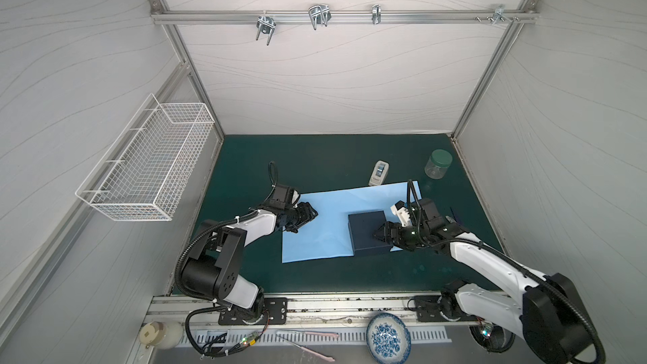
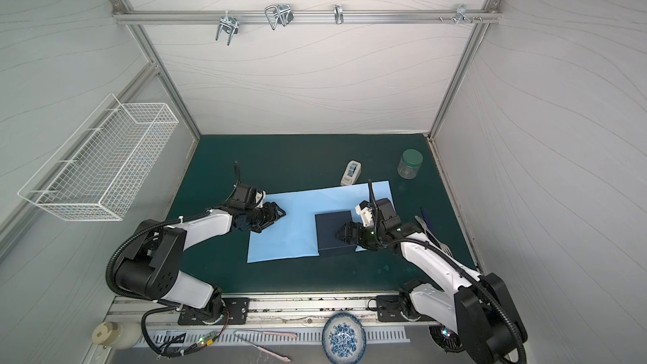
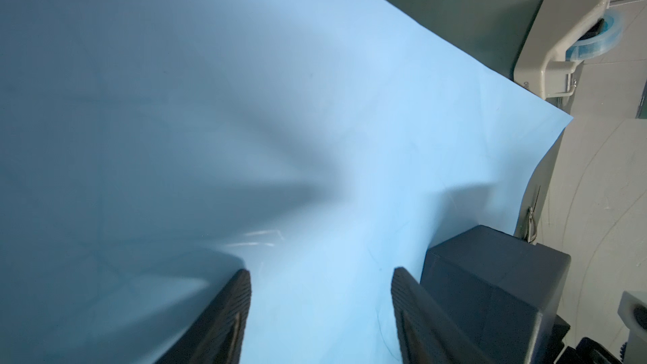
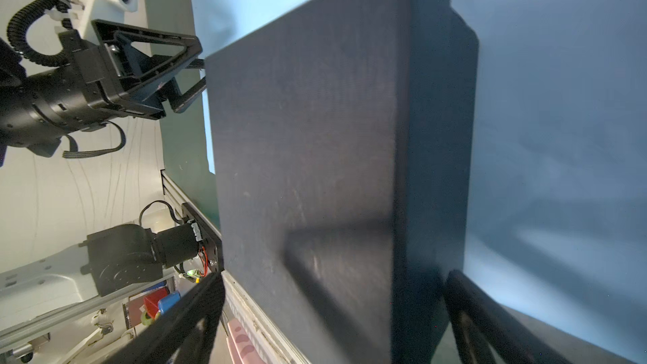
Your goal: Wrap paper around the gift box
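Gift box (image 1: 364,231) sits just under right claw's (image 1: 378,232) spread fingers.

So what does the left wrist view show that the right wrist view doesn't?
Only the left wrist view: the tape dispenser, beside a corner of the paper. Only the right wrist view: the left gripper seen from outside, jaws open, and the left arm's base. Both: the paper with the box standing on it.
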Available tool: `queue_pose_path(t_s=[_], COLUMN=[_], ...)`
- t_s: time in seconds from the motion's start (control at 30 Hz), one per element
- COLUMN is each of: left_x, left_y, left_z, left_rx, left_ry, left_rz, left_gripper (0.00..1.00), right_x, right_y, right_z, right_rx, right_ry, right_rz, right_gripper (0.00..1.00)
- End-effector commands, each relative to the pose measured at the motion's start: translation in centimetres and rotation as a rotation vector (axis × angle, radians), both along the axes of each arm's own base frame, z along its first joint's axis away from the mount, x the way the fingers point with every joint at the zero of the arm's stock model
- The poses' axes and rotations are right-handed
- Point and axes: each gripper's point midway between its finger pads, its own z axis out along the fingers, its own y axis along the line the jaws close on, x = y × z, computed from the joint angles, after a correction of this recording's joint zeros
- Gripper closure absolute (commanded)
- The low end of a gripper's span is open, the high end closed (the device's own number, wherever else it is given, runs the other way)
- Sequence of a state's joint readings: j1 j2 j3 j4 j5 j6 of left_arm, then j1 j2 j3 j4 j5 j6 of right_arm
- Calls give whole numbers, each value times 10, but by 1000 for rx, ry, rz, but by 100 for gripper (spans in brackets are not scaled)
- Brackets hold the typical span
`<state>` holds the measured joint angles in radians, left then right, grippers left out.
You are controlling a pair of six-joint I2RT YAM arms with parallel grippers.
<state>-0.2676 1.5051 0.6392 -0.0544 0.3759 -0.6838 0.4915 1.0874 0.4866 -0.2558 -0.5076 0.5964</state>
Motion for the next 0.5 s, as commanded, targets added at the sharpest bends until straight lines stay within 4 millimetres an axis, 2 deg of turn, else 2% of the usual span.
queue_pose_path(t_s=[0.0,0.1,0.2,0.33,0.47], left_x=[6,7,-1,-14,-19], left_y=[12,3,-6,-6,-4], left_z=[9,32,51,64,75], left_rx=[56,-7,-59,-87,-87], left_ry=[-36,-87,-127,-177,-216], left_rz=[22,11,-25,-25,-25], left_gripper=[32,31,30,27,25], right_x=[18,29,28,-2,-30], right_y=[19,30,21,-9,-18], right_z=[14,18,20,1,-11], right_rx=[59,64,-34,-236,-286], right_ry=[-73,-129,-202,-268,-284], right_rz=[4,57,97,108,123], right_gripper=[1,1,1,1,1])
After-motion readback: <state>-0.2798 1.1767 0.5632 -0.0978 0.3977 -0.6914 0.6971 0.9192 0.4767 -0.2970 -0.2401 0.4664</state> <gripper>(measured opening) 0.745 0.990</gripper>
